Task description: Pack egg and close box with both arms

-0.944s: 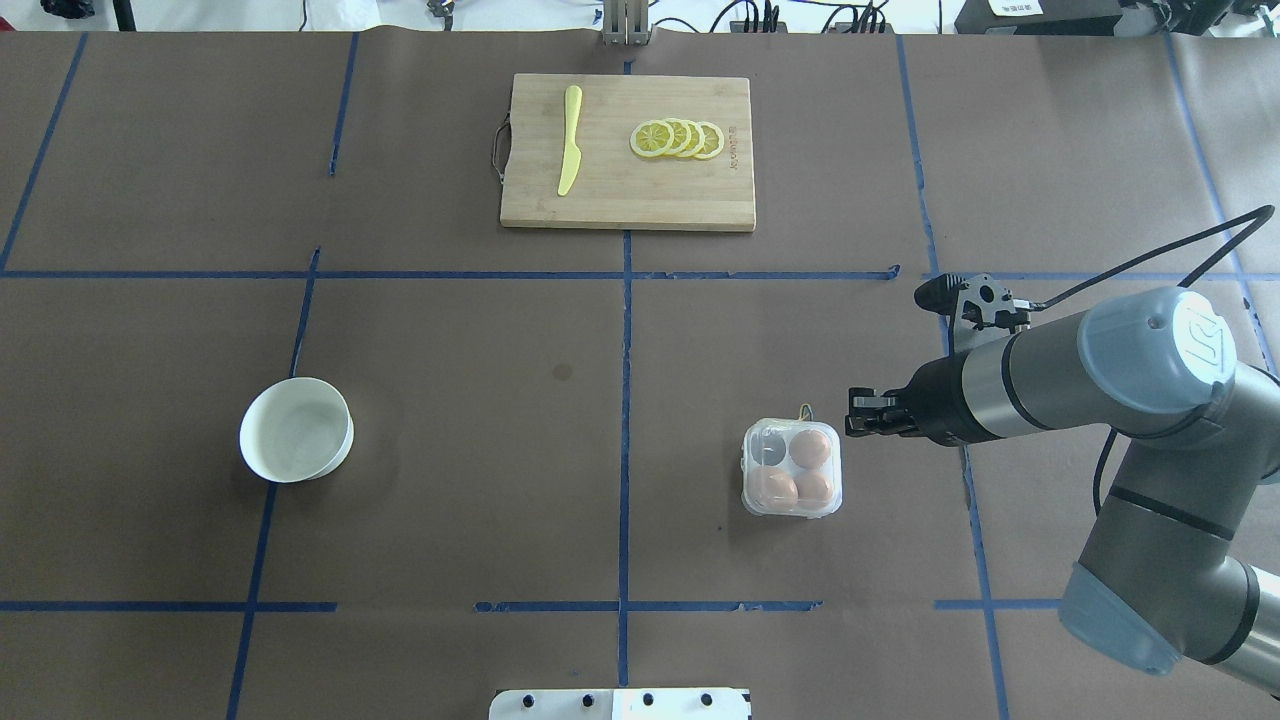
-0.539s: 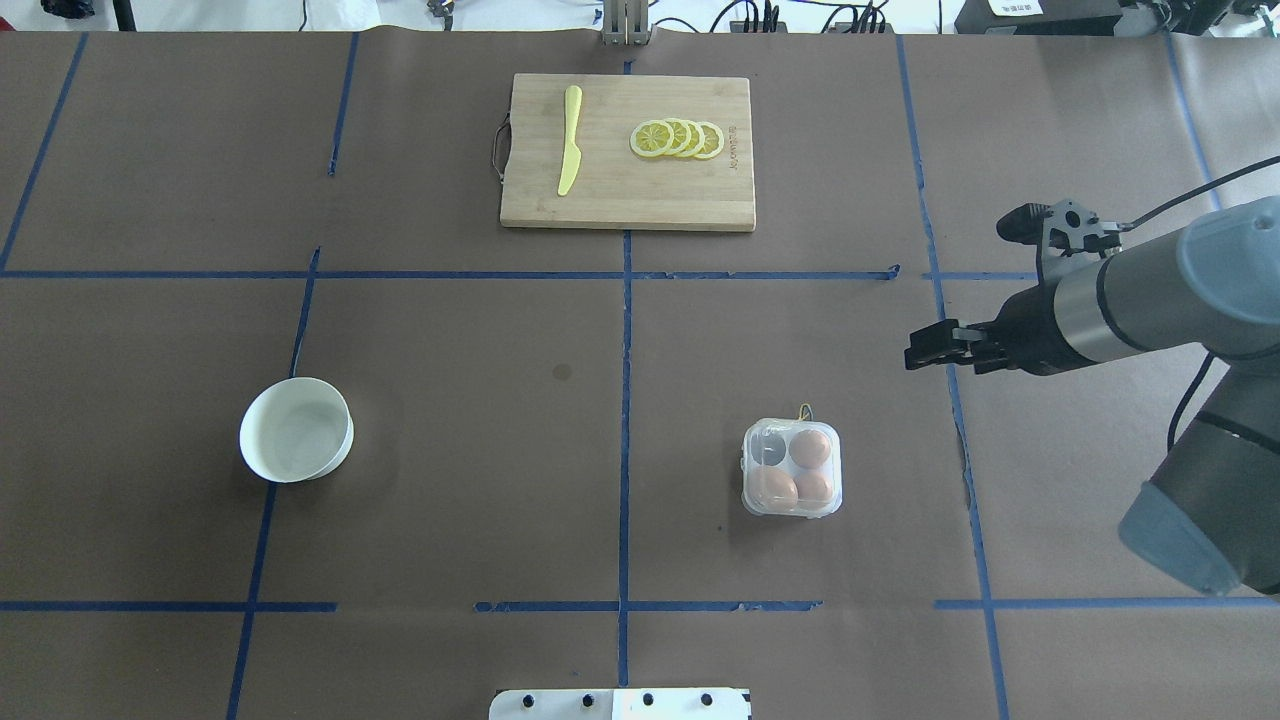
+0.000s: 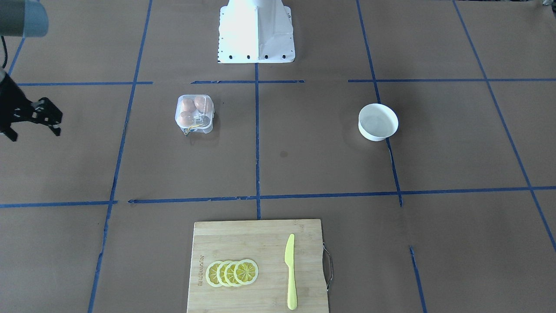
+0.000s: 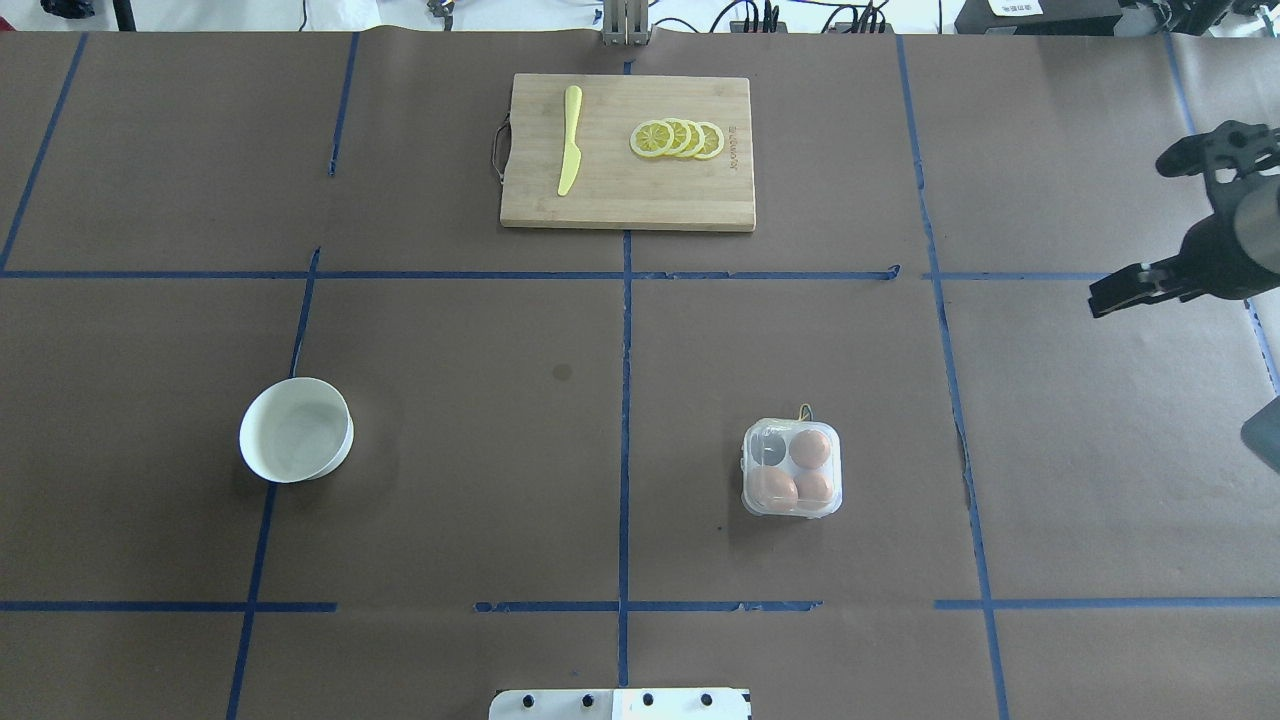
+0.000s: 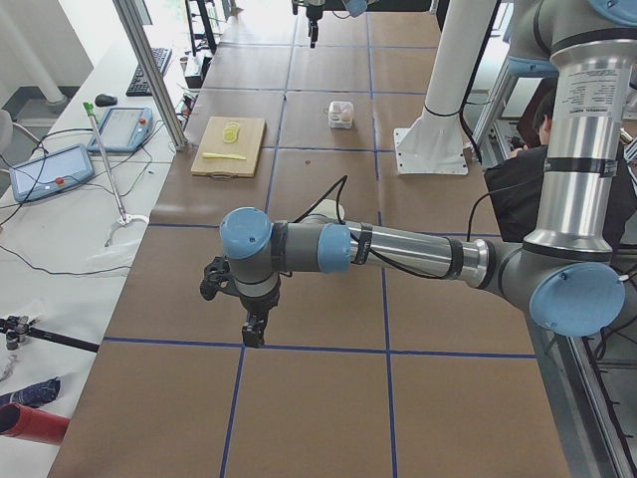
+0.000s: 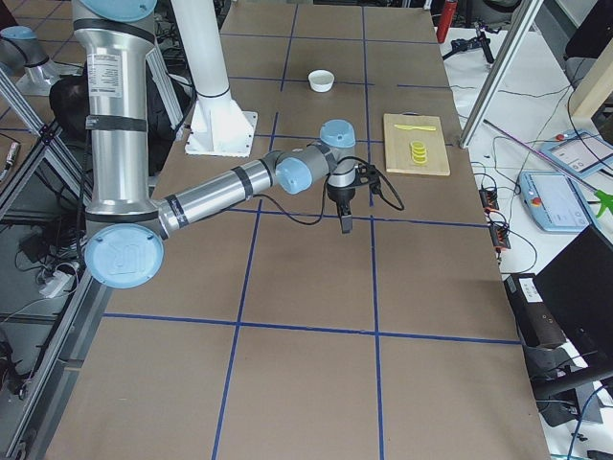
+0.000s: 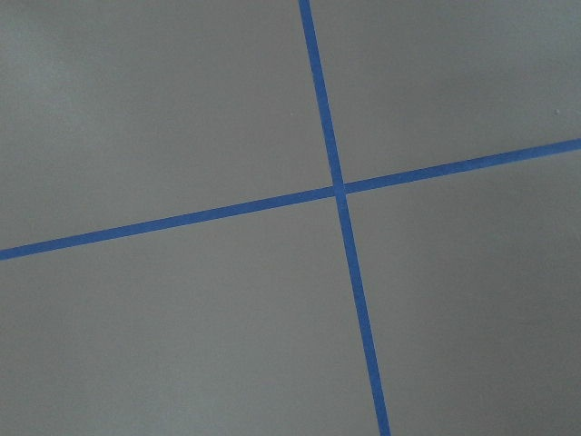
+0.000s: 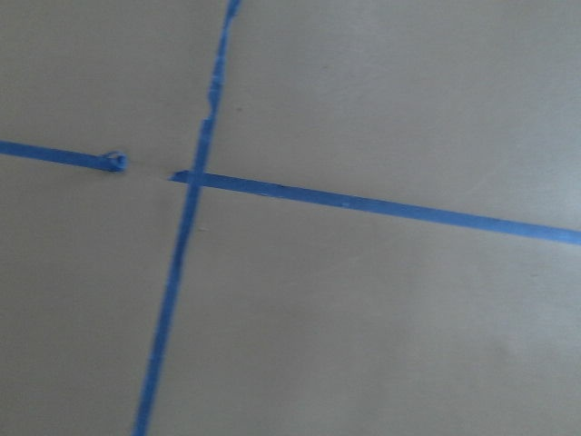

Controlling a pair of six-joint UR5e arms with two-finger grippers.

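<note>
Moving away from the box (image 4: 792, 480) is the main change. A short moment ago the right hand (image 4: 1105, 300) was just beside the box's right side. Now it hangs well apart from it, near the right edge of the bench (image 4: 450, 470), and it carries nothing. In the front-facing view its two fingers stand apart.

The box itself has not moved. It sits on the bench a little to the right of the middle tape line, on the side nearer to the robot. Three eggs (image 4: 809, 448) lie in three of its cells. The fourth cell, the far-left one in the overhead view, looks dark, and I believe it is empty. The clear lid seems to lie down over the eggs, but I cannot tell from here whether it is fully snapped. The white bowl (image 4: 296, 432) on the left side holds no egg.

The left hand (image 5: 255, 334) appears only in the side view, high over bare bench and far from the box. I cannot tell if its fingers are apart or together.

My judgement is that the packing and the closing are probably finished, and that the right arm is going back to rest. If the lid did not click, it could spring up again, so this is the one thing to check.
</note>
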